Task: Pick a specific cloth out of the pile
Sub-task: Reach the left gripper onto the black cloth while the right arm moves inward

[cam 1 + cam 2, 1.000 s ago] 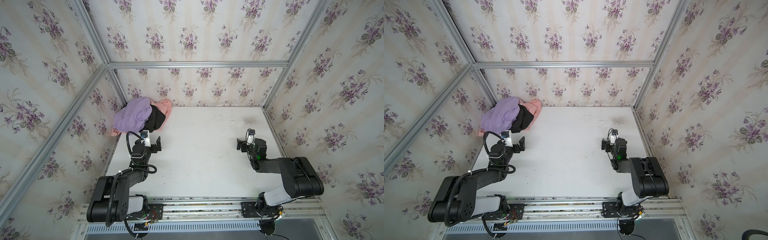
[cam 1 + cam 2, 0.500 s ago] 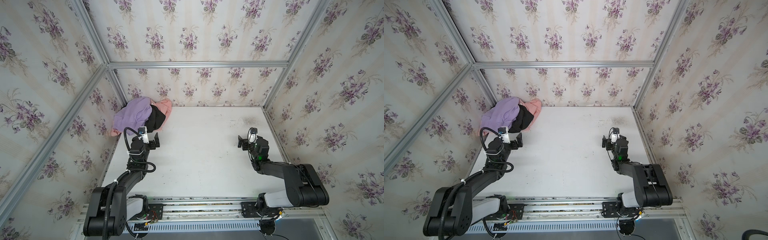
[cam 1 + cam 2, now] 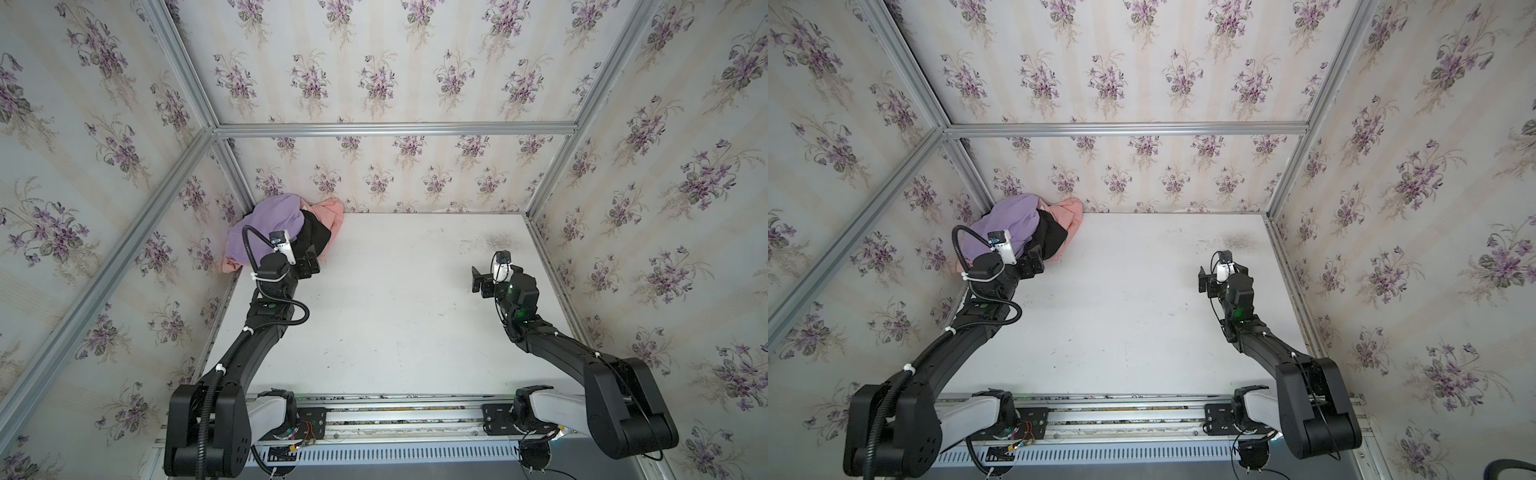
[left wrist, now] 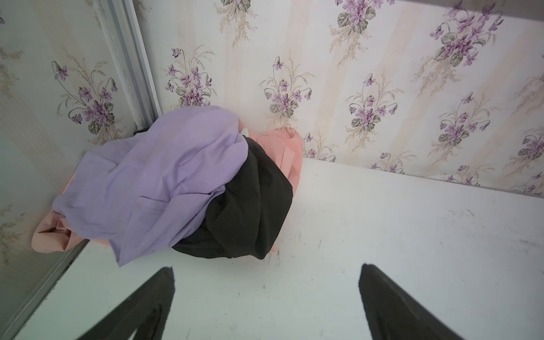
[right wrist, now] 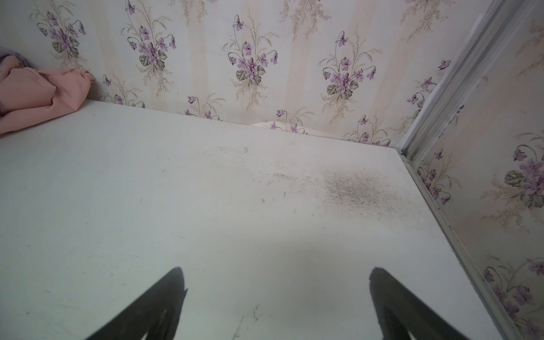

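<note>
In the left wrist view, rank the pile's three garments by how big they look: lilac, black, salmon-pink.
1. lilac-purple garment, lying on top.
2. black cloth, partly under it.
3. salmon-pink shirt: only edges show, the rest is hidden, so its real size cannot be told.

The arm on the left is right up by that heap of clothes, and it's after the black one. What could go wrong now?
1. The plain black soft garment is tucked partly under the lilac-purple garment, so the open left gripper might pinch both.
2. The salmon-pink garment seems to lie beneath them, so a pull could drag it along.
</note>
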### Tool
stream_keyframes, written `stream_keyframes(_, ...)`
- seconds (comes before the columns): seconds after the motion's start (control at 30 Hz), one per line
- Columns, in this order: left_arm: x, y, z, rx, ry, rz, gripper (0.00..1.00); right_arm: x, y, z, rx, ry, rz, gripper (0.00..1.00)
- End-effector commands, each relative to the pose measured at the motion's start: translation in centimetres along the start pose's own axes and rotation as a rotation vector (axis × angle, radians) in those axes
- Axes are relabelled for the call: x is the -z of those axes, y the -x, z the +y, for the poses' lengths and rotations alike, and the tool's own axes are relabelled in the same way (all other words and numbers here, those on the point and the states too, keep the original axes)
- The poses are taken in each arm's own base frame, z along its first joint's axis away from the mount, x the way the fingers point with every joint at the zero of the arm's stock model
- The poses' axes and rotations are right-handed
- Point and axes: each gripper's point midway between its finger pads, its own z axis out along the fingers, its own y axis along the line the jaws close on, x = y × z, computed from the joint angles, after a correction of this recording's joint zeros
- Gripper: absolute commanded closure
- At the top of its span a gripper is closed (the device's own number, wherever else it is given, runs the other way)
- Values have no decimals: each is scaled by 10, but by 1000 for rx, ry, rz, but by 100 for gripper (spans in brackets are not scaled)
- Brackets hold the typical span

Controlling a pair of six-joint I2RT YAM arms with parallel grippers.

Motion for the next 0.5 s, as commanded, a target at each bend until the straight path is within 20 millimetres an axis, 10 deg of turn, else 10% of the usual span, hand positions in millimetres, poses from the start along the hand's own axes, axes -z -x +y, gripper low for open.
stream_keyframes(0.0,-3,-15,1,78,15,118,0,0,14,18,21,46,-13,0)
stream_keyframes(0.47,-48,-25,6,1,122,444,0,-20,26,116,66,317,-6,0)
